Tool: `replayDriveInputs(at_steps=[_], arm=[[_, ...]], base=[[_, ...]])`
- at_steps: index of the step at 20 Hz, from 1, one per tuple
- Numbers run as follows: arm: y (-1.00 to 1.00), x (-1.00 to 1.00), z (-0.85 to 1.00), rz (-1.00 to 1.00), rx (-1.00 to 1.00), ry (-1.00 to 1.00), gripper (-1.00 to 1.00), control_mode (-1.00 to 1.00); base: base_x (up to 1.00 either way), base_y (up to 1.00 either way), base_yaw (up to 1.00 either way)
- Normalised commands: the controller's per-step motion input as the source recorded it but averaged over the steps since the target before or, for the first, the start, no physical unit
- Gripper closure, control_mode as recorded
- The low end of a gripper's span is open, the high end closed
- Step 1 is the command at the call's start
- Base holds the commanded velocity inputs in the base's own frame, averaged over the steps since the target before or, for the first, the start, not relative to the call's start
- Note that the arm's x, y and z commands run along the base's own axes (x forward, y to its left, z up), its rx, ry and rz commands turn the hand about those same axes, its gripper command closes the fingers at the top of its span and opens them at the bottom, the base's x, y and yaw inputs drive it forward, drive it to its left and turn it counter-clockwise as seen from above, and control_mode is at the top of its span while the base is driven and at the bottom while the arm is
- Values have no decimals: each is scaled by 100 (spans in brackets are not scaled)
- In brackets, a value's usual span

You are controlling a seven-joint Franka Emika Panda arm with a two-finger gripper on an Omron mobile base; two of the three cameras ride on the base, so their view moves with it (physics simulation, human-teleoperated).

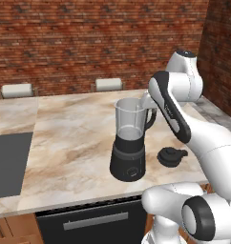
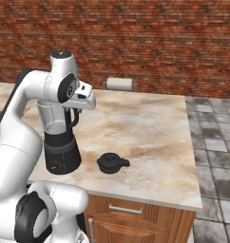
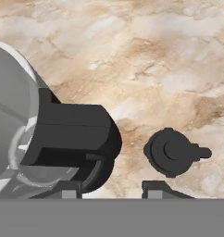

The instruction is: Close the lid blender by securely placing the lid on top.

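Blender (image 1: pixel 130 141), one, stands lidless on our counter (image 1: pixel 74 138); one lid (image 1: pixel 171 156) lies at its 3 o'clock. Gripper (image 3: pixel 111 189) tips sit spread, empty; our arm (image 2: pixel 22 118) hides part of the jar.

The blender (image 1: pixel 130 143) beside me has a clear, glassy jar over a matt black plastic-looking base, with a smooth black handle. The lid (image 3: pixel 171 152) looks like the same dull black plastic. Both sit on a polished, veined marble-like counter (image 1: pixel 74 143). Behind it rises a rough red brick wall (image 2: pixel 145 42); the cabinet front (image 2: pixel 136 223) below looks like wood.
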Motion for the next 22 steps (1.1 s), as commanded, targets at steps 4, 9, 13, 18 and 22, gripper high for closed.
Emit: replayDriveInputs(at_steps=[4,9,13,18,22], arm=[[0,-16,-1,0,0,0,-100,-100],[-47,-49,-22,-11,9,-8,-100,-100],[-70,-56,-38,-20,10,-8,-100,-100],[-80,-29,-39,-21,10,0,-100,-100],[-71,-3,-33,-36,17,0,-100,-100]], base=[[0,0,0],[0,0,0],[0,0,0],[0,0,0],[0,0,0]])
